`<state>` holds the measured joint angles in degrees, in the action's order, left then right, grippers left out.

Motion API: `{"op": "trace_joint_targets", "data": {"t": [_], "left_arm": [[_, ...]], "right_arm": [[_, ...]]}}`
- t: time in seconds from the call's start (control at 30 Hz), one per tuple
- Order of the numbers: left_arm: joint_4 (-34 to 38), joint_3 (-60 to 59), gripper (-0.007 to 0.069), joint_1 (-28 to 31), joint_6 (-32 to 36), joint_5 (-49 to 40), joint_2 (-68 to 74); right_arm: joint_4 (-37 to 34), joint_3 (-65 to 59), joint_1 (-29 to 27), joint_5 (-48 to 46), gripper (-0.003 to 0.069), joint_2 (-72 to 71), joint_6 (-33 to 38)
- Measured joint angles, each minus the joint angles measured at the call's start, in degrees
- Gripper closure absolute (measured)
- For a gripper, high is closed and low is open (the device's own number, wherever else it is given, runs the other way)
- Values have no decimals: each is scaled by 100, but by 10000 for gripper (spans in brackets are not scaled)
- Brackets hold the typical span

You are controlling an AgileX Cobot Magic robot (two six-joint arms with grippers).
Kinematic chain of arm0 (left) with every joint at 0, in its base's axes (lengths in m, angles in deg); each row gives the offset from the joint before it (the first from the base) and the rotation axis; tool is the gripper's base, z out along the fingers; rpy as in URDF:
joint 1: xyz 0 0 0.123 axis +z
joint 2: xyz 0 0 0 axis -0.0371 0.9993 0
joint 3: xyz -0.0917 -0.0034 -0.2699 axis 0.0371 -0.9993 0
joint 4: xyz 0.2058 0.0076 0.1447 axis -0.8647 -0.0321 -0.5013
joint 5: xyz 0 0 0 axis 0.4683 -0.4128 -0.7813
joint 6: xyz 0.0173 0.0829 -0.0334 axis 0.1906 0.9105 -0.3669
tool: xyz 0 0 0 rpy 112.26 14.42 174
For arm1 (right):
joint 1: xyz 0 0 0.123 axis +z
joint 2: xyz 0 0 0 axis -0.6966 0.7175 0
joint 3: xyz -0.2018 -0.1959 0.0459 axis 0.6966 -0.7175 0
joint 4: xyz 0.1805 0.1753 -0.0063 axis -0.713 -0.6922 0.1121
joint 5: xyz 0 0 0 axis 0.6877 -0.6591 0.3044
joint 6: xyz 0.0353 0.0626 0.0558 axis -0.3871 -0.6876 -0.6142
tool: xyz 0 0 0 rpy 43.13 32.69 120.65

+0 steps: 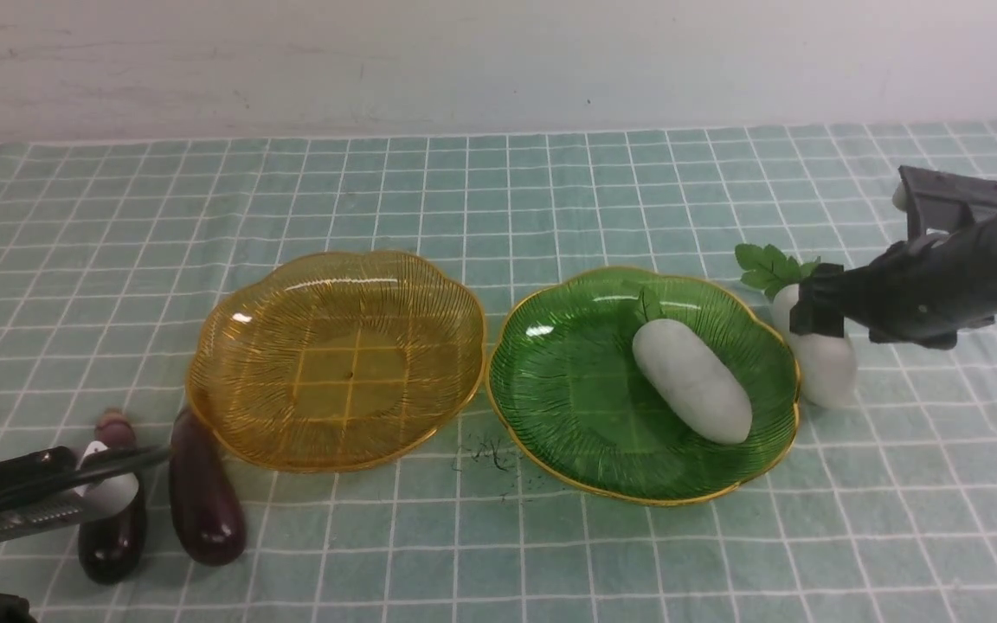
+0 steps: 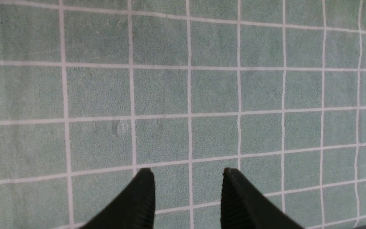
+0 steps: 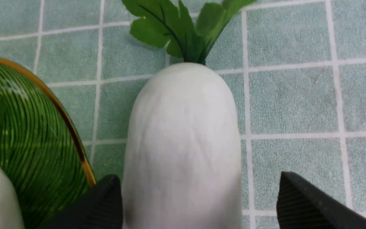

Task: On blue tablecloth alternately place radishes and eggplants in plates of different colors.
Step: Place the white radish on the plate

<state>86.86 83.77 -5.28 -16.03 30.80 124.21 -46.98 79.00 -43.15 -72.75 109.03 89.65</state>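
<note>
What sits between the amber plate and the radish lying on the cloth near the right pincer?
The green plate, with the other radish lying in it, fills that stretch, as the front view shows.

No writing, label, number or sign is readable on the pale teal-green gridded tablecloth (image 1: 550, 190), the amber ribbed plastic plate (image 1: 334, 363) or the green ribbed plastic plate (image 1: 576, 381).

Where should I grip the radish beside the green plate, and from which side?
Grip the radish across its plump white middle, from above, not the leaves. It lies flat, and the right gripper straddles it open; mind the green plate rim.
</note>
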Motion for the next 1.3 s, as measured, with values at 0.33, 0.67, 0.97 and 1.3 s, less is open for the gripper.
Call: {"op": "trace_joint_targets", "data": {"t": [0.33, 0.67, 0.97, 1.3], "left_arm": [[0, 0, 356, 0, 0, -5, 0], [0, 0, 356, 0, 0, -5, 0], [0, 0, 356, 0, 0, -5, 0], [0, 0, 356, 0, 0, -5, 0]], "right_arm": [[-31, 7, 0, 150, 69, 307, 0], [8, 8, -108, 103, 153, 24, 0], [-216, 8, -234, -549, 153, -1243, 0], [-774, 8, 1126, -1574, 153, -1297, 779]]}}
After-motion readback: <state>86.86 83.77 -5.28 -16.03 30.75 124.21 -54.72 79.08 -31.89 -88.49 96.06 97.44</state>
